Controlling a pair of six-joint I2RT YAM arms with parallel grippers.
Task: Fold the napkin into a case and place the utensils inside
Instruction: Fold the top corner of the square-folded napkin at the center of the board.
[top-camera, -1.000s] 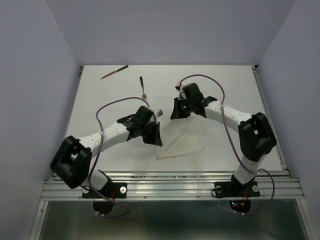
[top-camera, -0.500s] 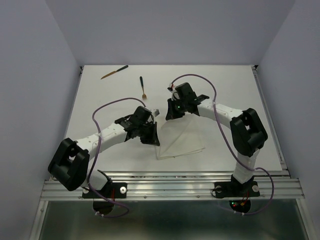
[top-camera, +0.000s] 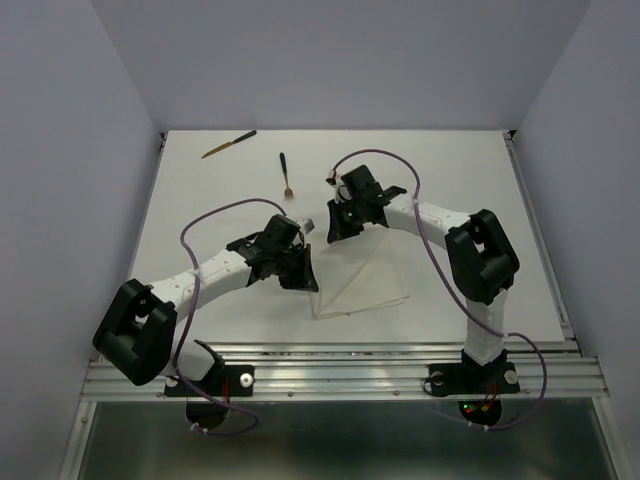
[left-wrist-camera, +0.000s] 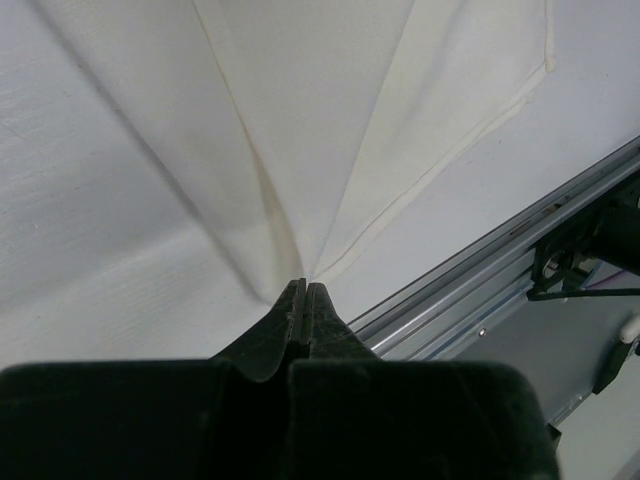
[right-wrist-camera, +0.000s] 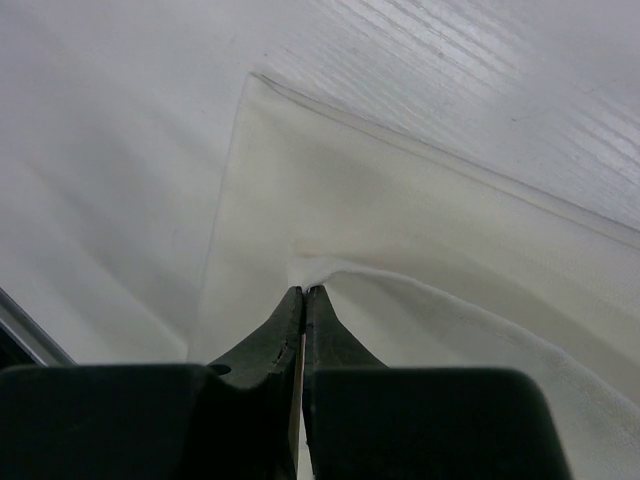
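The white napkin (top-camera: 368, 278) lies partly folded in front of the arms, its left part lifted between both grippers. My left gripper (top-camera: 312, 283) is shut on its near-left corner; in the left wrist view the cloth (left-wrist-camera: 330, 130) fans out taut from the tips (left-wrist-camera: 305, 286). My right gripper (top-camera: 334, 233) is shut on the far corner, and the right wrist view shows a raised fold of cloth (right-wrist-camera: 420, 230) pinched at the tips (right-wrist-camera: 303, 291). Two utensils lie far off: a knife (top-camera: 228, 144) and a fork (top-camera: 285, 174). No case is in view.
The metal rail (top-camera: 330, 365) runs along the table's near edge, close to the napkin's front edge, and shows in the left wrist view (left-wrist-camera: 480, 270). Purple cables (top-camera: 225, 212) loop over both arms. Grey walls close in the table on three sides.
My right gripper has carried its napkin corner to the left and slightly down, and its arm has swung with it. The left gripper has shifted slightly left, still gripping.
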